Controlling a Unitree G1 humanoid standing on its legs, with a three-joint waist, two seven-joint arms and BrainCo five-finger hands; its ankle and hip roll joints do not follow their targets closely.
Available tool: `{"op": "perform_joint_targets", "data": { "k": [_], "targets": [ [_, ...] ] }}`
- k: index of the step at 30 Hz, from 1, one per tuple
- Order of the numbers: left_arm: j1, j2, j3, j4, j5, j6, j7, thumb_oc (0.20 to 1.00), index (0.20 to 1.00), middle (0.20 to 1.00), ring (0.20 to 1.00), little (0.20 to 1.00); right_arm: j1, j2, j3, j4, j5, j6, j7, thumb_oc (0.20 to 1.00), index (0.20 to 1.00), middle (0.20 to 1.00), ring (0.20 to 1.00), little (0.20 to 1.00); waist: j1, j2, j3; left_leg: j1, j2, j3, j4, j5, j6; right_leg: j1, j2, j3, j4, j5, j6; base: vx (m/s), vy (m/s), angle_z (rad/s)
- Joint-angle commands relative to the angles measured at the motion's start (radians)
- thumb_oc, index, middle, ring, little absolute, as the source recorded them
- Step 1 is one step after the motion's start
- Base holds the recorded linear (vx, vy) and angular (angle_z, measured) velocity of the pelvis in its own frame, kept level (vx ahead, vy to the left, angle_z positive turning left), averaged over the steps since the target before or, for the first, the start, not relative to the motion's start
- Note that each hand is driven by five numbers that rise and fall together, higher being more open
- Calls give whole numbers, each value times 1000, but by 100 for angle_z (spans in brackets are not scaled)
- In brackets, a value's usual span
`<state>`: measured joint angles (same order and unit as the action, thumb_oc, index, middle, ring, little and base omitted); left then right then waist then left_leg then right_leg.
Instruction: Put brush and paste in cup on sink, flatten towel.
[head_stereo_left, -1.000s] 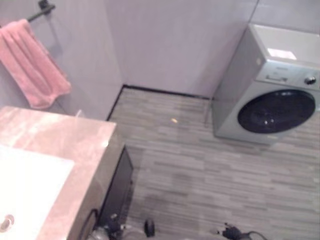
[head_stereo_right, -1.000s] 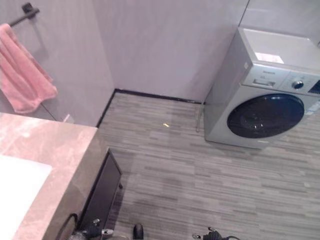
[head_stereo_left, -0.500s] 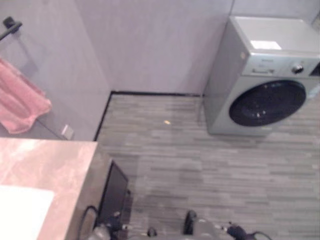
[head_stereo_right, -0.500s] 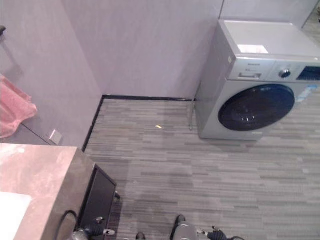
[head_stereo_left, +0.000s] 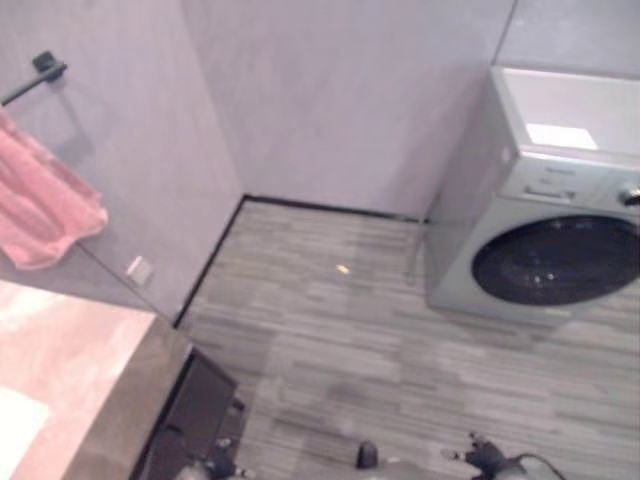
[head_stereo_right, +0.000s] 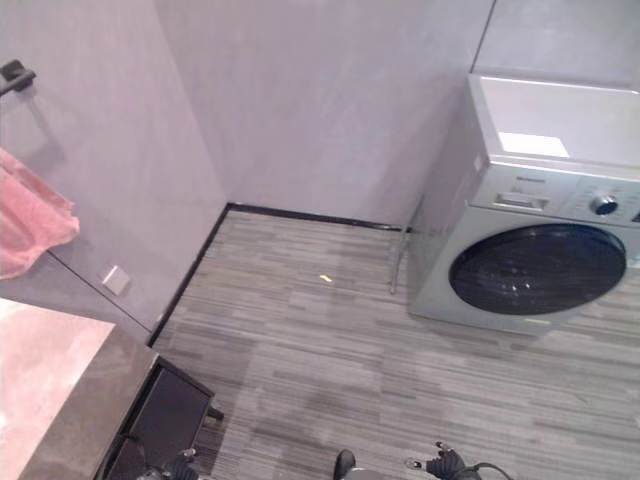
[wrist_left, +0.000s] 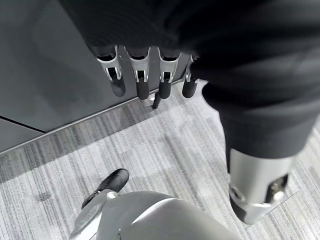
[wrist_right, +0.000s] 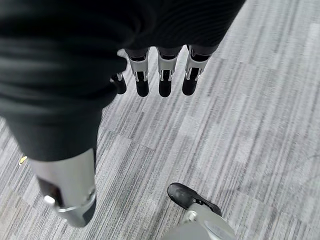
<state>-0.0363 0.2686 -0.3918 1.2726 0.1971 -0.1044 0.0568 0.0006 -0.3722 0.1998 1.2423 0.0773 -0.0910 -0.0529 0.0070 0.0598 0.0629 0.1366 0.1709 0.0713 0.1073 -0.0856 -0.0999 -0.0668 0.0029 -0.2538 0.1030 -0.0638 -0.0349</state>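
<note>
Towel: a pink towel (head_stereo_left: 45, 210) hangs bunched from a dark wall rail (head_stereo_left: 35, 78) at the far left of the head views, its lower edge lumpy and uneven rather than flat.
Table: a corner of the pinkish marble table (head_stereo_left: 70, 370) shows at the lower left, just below the towel, with a sliver of the white sink (head_stereo_left: 15, 425) at its edge.
Cabinet: a dark cabinet front (head_stereo_right: 165, 415) stands under the table's edge.
Left hand: the left hand (wrist_left: 145, 70) hangs beside the dark cabinet front and above the striped floor, fingers (wrist_left: 142, 80) straight and relaxed, thumb apart, holding nothing.
Right hand: the right hand (wrist_right: 160, 72) hangs over the floor, fingers (wrist_right: 165, 82) straight in a row, thumb apart, holding nothing.
Towel relative to hands: the towel is up on the wall, well apart from both hands, which are low by the floor.
Washing machine: a grey front-loading washing machine (head_stereo_left: 555, 210) with a dark round door stands against the wall on the right.
Floor: grey striped floor (head_stereo_left: 350, 330) with a small yellow speck (head_stereo_left: 343, 268) near the back wall.
</note>
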Motion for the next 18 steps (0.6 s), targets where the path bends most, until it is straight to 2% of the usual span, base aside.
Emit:
{"op": "perform_joint_targets", "data": {
  "k": [1,2,3,4,5,6,7,8,9,10,11,12,13,14,15,16,17,18],
  "targets": [
    [-53,15,-30,-17,6,-16,13,1000,1000,1000,1000,1000,10,3,13,59,-44,-1,-15,1000,1000,1000,1000,1000,8,-42,25,-21,-144,20,187,97,46,-9,3,59,56,-6,59,215,-190,4],
    [-53,15,-30,-17,6,-16,13,1000,1000,1000,1000,1000,10,4,13,59,-44,-1,-15,1000,1000,1000,1000,1000,7,-41,24,-27,-142,18,196,93,45,-10,4,58,55,-6,58,218,-288,-6],
    [-62,18,-36,-27,1,-13,12,1000,1000,1000,1000,1000,12,-2,12,59,-39,2,-20,1000,1000,1000,1000,1000,17,-54,49,-143,-119,16,408,157,38,23,17,57,44,-24,32,164,-270,-9],
    [-71,21,-41,-31,2,-12,13,1000,1000,1000,1000,1000,12,-7,13,57,-39,4,-24,1000,1000,1000,1000,1000,23,-64,68,-185,-110,25,485,176,38,39,20,56,45,-32,21,163,-268,-5],
    [-71,21,-41,-30,2,-12,13,1000,1000,1000,1000,1000,12,-7,13,57,-39,4,-24,1000,1000,1000,1000,1000,23,-62,69,-189,-108,23,492,173,38,39,22,54,45,-33,20,204,-265,-11],
    [-90,24,-43,-46,-9,-6,15,1000,1000,1000,1000,1000,4,-21,7,82,-35,15,-34,1000,1000,1000,1000,1000,37,-81,97,-319,-114,60,475,116,55,69,3,23,39,-45,14,144,-169,-1],
    [-90,24,-43,-46,-9,-6,15,1000,1000,1000,1000,1000,4,-21,7,83,-35,15,-34,1000,1000,1000,1000,1000,35,-82,96,-318,-116,58,473,116,55,69,2,21,38,-46,15,226,-194,37],
    [-89,22,-39,-46,-4,-9,13,1000,1000,1000,1000,1000,7,-29,2,99,-39,19,-42,1000,1000,1000,1000,1000,37,-84,96,-364,-141,81,368,90,60,89,-8,6,14,-45,24,138,-36,68],
    [-86,20,-40,-45,-1,-11,14,1000,1000,1000,1000,1000,7,-29,-1,103,-39,18,-46,1000,1000,1000,1000,1000,39,-86,95,-381,-144,86,316,78,63,98,-12,0,2,-42,29,224,-34,65],
    [-79,16,-43,-40,3,-14,13,1000,1000,1000,1000,1000,13,-29,-4,109,-40,16,-49,1000,1000,1000,1000,1000,39,-90,91,-372,-154,100,188,84,68,110,-20,-7,-11,-47,38,261,11,39],
    [-72,16,-41,-36,7,-15,14,1000,1000,1000,1000,1000,18,-32,-8,113,-43,15,-51,1000,1000,1000,1000,1000,37,-80,86,-370,-155,117,23,141,51,122,-14,-21,-19,-51,42,322,39,27],
    [-68,16,-40,-34,8,-14,13,1000,1000,1000,1000,1000,20,-31,-8,111,-42,13,-48,1000,1000,1000,1000,1000,39,-77,83,-347,-153,117,-80,169,50,137,-13,-26,-18,-56,46,233,35,20],
    [-68,16,-40,-34,8,-14,13,1000,1000,1000,1000,1000,20,-31,-8,111,-42,13,-48,1000,1000,1000,1000,1000,39,-78,85,-343,-154,118,-86,171,50,139,-14,-26,-18,-56,46,266,35,0],
    [-62,15,-34,-26,3,-13,14,1000,1000,1000,1000,1000,20,-30,-6,112,-44,11,-49,1000,1000,1000,1000,1000,35,-73,79,-337,-146,124,-176,190,46,152,-10,-32,-20,-67,49,467,82,-12],
    [-43,7,-15,-14,-5,-10,10,1000,1000,1000,1000,1000,18,-20,-3,115,-43,13,-45,1000,1000,1000,1000,1000,35,-74,69,-342,-136,141,-195,170,40,187,-13,-26,-16,-87,63,788,168,-27],
    [-16,-2,15,4,-18,-7,11,1000,1000,1000,1000,1000,14,0,13,115,-54,17,-38,1000,1000,1000,1000,1000,43,-73,46,-310,-141,138,-195,199,57,216,-10,-7,-1,-113,71,861,218,-41],
    [-4,-7,30,22,-30,-4,10,1000,1000,1000,1000,1000,13,14,17,117,-50,12,-37,1000,1000,1000,1000,1000,57,-81,30,-312,-169,83,-170,199,73,230,-24,5,24,-124,77,678,216,-58],
    [-3,-6,40,26,-40,-6,14,1000,1000,1000,1000,1000,8,20,12,111,-44,11,-35,1000,1000,1000,1000,1000,58,-86,26,-314,-181,79,-152,190,80,226,-39,5,62,-121,82,562,225,-51]
  ]
}}
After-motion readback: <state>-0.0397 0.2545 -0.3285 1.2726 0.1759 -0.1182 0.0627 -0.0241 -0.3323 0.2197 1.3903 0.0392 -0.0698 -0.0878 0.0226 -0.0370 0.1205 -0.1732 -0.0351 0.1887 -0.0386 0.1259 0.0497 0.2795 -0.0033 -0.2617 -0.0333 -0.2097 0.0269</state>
